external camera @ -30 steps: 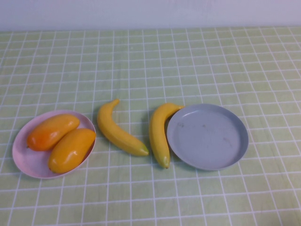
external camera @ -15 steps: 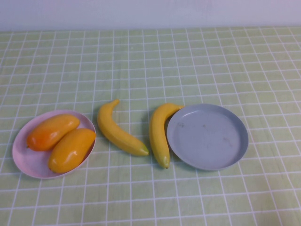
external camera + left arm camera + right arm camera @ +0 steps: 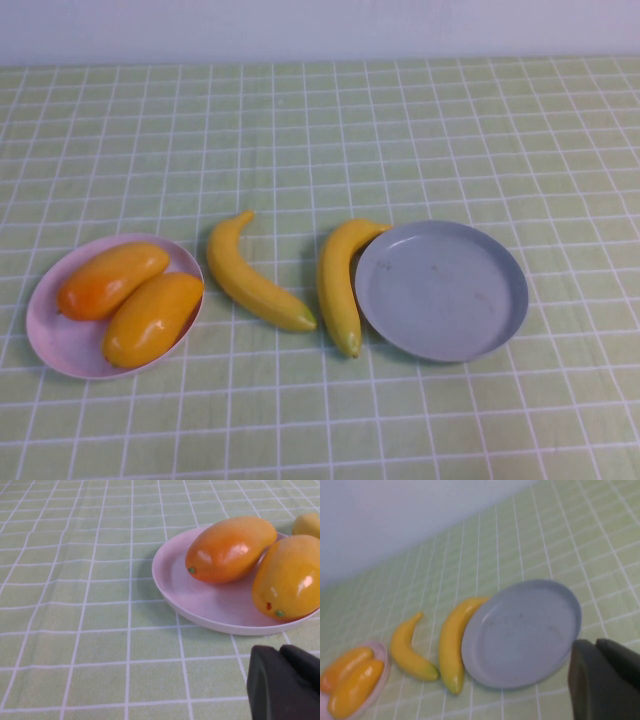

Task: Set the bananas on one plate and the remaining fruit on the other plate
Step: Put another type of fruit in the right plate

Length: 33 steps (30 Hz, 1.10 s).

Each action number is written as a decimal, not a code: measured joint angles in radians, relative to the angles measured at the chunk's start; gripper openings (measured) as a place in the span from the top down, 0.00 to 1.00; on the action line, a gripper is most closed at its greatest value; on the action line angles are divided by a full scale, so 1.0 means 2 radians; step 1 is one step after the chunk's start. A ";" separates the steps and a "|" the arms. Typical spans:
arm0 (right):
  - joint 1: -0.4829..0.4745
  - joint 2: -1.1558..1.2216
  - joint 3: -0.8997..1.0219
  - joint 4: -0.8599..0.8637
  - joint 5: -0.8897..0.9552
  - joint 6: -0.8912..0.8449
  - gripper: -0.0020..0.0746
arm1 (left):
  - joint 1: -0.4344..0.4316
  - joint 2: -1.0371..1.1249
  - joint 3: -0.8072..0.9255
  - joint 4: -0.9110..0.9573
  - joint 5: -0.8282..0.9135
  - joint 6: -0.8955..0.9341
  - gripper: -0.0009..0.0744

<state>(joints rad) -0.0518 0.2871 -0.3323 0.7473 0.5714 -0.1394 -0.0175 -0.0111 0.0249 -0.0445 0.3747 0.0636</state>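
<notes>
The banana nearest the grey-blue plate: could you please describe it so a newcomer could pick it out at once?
Start at the grey-blue plate on the table's right half. Pressed against its left rim lies a banana, its upper tip resting at the plate's edge. Unlike the other banana, which lies apart between the two plates, this one touches the plate.

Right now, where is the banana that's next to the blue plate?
In the high view, the banana lies on the tablecloth right of centre, against the left rim of the grey-blue plate, with the other banana on its left.

Yellow bananas (image 3: 300,275), orange-yellow mangoes (image 3: 130,295), pink plate (image 3: 60,345), grey-blue plate (image 3: 445,290).
</notes>
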 joint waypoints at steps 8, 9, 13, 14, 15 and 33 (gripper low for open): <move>0.000 0.198 -0.142 -0.033 0.121 -0.070 0.99 | 0.000 0.000 0.000 0.000 0.000 0.000 0.99; 0.000 0.220 -0.155 -0.034 0.126 -0.076 0.99 | 0.000 0.000 0.000 0.000 0.000 0.000 0.99; 0.001 0.303 -0.203 -0.036 0.140 -0.096 0.99 | 0.000 0.000 0.000 0.000 0.000 0.000 0.99; 0.007 0.324 -0.215 -0.035 0.141 -0.101 0.99 | 0.000 0.000 0.000 0.000 0.000 0.000 0.99; 0.016 0.345 -0.227 -0.035 0.142 -0.103 0.99 | 0.000 0.000 0.000 0.000 0.000 0.000 0.99; 0.287 0.662 -0.503 -0.155 0.149 -0.028 0.99 | 0.000 0.000 0.000 0.000 0.000 0.000 0.99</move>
<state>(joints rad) 0.5230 1.6109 -1.3391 0.4380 0.8702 -0.1963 -0.0175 -0.0111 0.0249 -0.0445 0.3747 0.0636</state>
